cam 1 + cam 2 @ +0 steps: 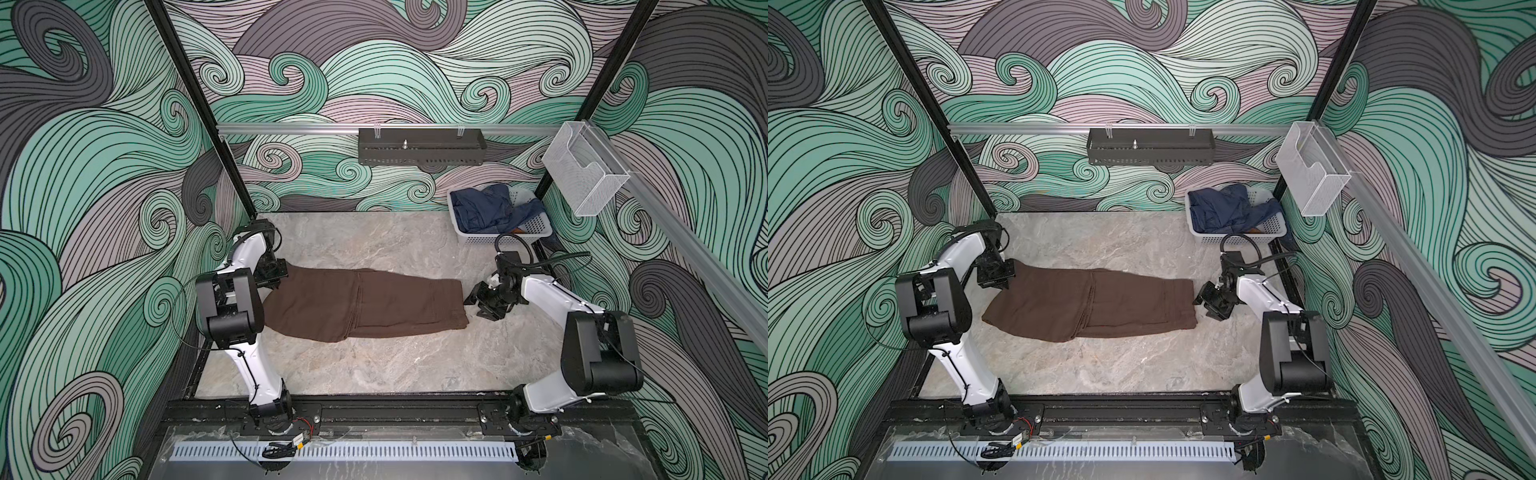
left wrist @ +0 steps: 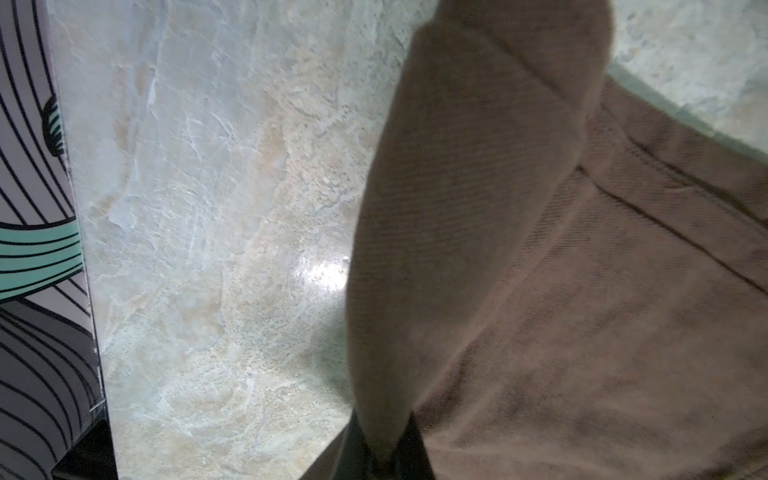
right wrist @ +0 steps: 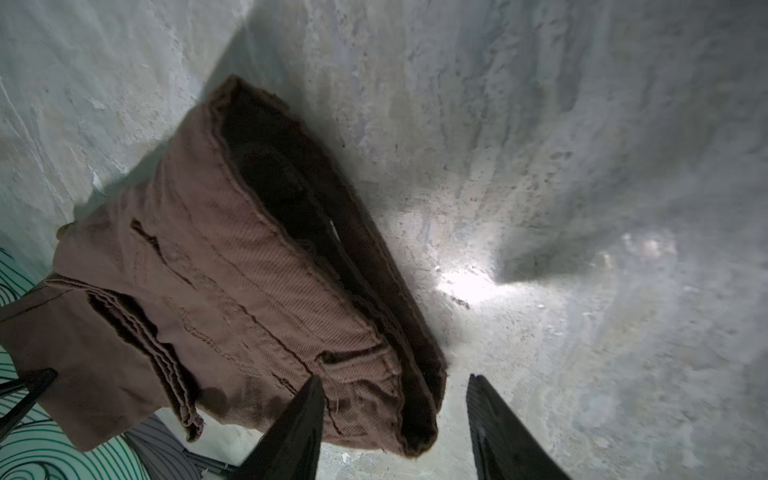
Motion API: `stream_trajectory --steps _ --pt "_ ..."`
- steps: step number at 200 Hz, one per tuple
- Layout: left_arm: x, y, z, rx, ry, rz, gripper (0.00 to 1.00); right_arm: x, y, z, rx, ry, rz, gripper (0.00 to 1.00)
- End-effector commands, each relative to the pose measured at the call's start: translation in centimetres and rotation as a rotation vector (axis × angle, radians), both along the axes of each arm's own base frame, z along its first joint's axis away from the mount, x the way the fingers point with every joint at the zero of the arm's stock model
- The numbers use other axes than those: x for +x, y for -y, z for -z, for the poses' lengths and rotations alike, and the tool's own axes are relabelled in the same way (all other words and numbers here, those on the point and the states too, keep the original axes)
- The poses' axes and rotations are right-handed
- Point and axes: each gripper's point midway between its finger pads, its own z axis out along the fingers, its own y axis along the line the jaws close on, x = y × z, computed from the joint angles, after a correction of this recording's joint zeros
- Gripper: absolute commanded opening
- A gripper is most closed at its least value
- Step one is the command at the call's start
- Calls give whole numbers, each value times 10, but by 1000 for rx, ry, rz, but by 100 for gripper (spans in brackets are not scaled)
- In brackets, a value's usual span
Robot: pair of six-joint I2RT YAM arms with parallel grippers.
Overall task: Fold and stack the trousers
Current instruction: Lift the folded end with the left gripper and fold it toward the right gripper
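1. trousers [image 1: 361, 305] lie folded on the desk [image 1: 374, 365], stretched between the two hands.
2. left hand [image 1: 275, 286] is clamped on a pinch of brown cloth, which rises from its fingers [image 2: 415, 453].
3. right hand [image 1: 468, 299] has its jaws apart, low at the waistband end. the waistband corner seems to sit between its fingers [image 3: 299, 424], though contact is unclear.
4. beyond the right hand, a basket [image 1: 536, 235] holds blue denim.
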Motion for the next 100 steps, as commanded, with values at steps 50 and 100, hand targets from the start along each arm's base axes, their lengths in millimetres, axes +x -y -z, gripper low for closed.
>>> stream_trajectory --steps 50,100 --pt "1 51 -71 -229 178 3 0 10 -7 18 45 -27 -23 53" --pt "-11 104 -97 -412 196 -10 0 6 -11 31 70 -58 -21 41"
